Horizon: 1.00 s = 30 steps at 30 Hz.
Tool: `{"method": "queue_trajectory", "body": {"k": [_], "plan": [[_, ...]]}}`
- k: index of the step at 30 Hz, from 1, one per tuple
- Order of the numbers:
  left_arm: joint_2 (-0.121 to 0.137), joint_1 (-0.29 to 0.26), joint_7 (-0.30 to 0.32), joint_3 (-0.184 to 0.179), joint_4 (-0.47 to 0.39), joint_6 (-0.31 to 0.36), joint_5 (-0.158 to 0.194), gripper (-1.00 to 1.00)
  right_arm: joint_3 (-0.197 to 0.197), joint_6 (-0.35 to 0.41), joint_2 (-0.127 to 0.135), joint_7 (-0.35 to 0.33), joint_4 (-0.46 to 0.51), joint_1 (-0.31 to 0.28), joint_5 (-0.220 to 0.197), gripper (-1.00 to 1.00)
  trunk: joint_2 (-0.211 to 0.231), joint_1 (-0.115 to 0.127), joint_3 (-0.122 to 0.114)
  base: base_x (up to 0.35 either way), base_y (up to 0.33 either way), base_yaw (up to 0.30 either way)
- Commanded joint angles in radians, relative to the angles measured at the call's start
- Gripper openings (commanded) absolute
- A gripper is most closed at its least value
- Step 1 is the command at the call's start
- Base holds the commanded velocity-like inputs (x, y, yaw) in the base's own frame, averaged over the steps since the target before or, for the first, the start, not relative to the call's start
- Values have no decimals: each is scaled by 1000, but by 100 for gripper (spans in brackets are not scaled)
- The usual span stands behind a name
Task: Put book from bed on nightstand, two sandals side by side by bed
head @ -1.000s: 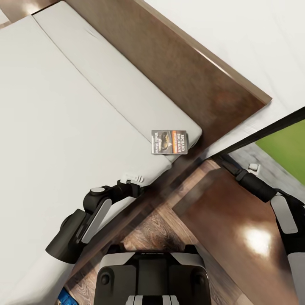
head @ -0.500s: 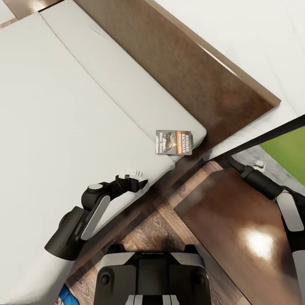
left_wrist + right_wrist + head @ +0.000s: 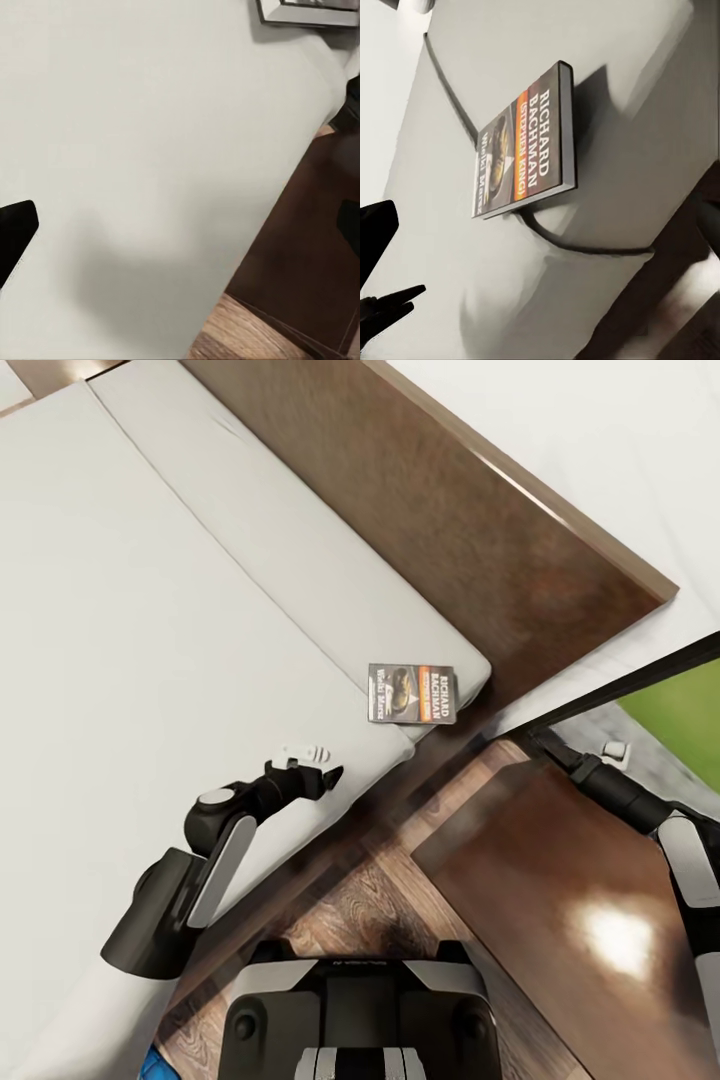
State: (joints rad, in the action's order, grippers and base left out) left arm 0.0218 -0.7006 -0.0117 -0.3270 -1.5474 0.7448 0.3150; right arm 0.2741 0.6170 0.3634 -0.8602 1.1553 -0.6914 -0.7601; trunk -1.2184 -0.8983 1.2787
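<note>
- Counting one book, lying flat on the bed's near-right mattress corner, cover up, just by the headboard.
- One nightstand sits right of the bed, glossy top bare, with a strip of wood floor between.
- Two grippers: left gripper hovers over the mattress edge, near the book, jaws spread wide.
- Right gripper hangs beyond the nightstand's far corner; its jaws I cannot tell.
- One blue sliver, bottom left.

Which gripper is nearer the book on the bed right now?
Left. The left gripper hovers over the mattress edge just short of the book; the right gripper sits farther off, past the bed's corner above the nightstand.
</note>
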Motion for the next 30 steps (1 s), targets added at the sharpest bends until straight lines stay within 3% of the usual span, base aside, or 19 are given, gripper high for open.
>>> {"method": "queue_trajectory", "body": {"k": [1, 11, 18, 19, 21, 24, 30], "plan": [[0, 0, -1, -1, -7, 4, 1, 100, -2, 10, 0, 1, -3, 0, -5, 100, -8, -4, 4, 0, 0, 0], [-3, -24, 1, -1, -57, -6, -3, 100, -34, 60, -2, 4, -54, -7, -5, 100, -78, -42, 35, 0, 0, 0], [-38, -64, 1, 0, -59, 33, -3, 100, -55, 99, -2, 5, -93, -46, -6, 100, -127, -69, 57, 0, 0, 0], [-103, -296, -10, 0, -56, 193, -2, 100, -72, 145, -2, 4, -137, -93, -7, 100, -134, -73, 60, 0, 0, 0], [-116, -330, -16, 0, -55, 217, -1, 100, -79, 147, -2, 4, -145, -107, -7, 100, -141, -77, 63, 0, 0, 0], [-144, -442, -34, 0, -46, 270, 5, 100, -93, 152, -3, 3, -176, -150, -8, 100, -141, -77, 63, 0, 0, 0], [-154, -559, -38, 0, -41, 302, 16, 100, -107, 153, -3, 3, -197, -213, -10, 100, -141, -77, 63, 0, 0, 0]]}}
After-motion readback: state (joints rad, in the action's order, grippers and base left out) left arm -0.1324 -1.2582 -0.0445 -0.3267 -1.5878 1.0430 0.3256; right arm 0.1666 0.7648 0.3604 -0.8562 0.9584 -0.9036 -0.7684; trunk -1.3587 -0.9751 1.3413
